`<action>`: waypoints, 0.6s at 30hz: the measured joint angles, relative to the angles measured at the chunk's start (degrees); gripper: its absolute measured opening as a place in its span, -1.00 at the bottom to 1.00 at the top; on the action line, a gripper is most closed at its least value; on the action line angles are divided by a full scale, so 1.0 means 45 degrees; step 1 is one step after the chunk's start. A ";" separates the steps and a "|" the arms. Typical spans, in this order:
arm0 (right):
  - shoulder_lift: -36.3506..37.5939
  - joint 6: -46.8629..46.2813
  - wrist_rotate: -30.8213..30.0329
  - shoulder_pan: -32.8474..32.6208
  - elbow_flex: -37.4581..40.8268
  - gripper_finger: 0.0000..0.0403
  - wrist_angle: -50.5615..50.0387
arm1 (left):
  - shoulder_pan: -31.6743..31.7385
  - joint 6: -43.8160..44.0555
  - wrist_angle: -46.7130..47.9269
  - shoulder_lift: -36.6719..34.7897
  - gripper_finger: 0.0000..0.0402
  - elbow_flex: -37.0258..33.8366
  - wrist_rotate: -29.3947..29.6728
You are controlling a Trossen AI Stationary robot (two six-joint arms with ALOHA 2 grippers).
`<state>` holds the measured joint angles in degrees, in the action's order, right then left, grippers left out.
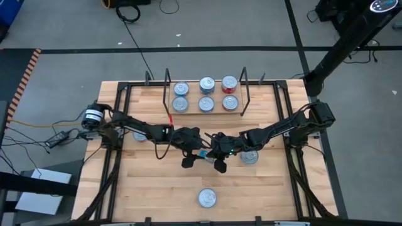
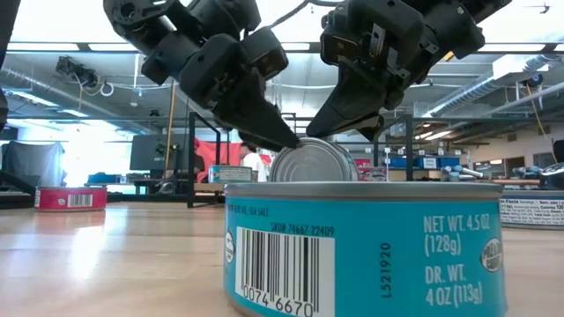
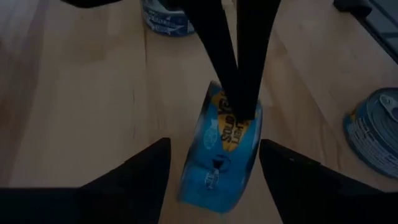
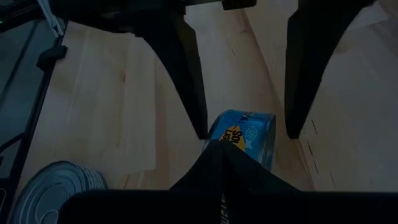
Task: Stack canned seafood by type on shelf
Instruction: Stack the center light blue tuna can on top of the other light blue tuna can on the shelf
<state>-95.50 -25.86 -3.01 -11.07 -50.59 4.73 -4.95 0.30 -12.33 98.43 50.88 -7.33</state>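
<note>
A blue-labelled tin [image 3: 221, 155] stands on its edge on the wooden table [image 1: 157, 188], mid-table; its silver lid [image 2: 313, 163] faces the near edge. My right gripper [image 4: 221, 152] comes in from the right, shut, with its tips on top of the tin. My left gripper [image 3: 214, 155] comes in from the left, open, one finger on either side of the tin's flat faces. At the far edge stands the shelf [image 1: 193, 112]. It carries several tins, blue-labelled [image 1: 207, 85] on the left and middle and red [image 1: 229, 83] on the right. My right gripper presses its shut fingertips [image 3: 233, 81] down on the uppermost part of the tin's blue side wall [image 3: 239, 121], slanting down from the table's right. The tin stands on its rim on the table, slightly tilted. My left gripper straddles the tin; whether a finger touches it, I cannot tell.
Loose tins lie flat near the front edge [image 1: 208, 198], under the right arm [image 1: 249, 156] and under the left arm [image 1: 139, 135]. The front tin fills the low view's foreground [image 2: 366, 251]. Black frame rails [image 1: 116, 157] run along both table sides.
</note>
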 joint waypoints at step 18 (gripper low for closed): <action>-0.0010 0.0028 0.0069 0.0005 0.0005 -0.96 0.0151 | 0.0000 -0.0610 0.3222 0.1114 0.17 0.2501 -0.0171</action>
<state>-95.55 -25.74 -2.70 -11.05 -50.57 5.41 -4.95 -2.44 2.17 103.44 62.13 -8.10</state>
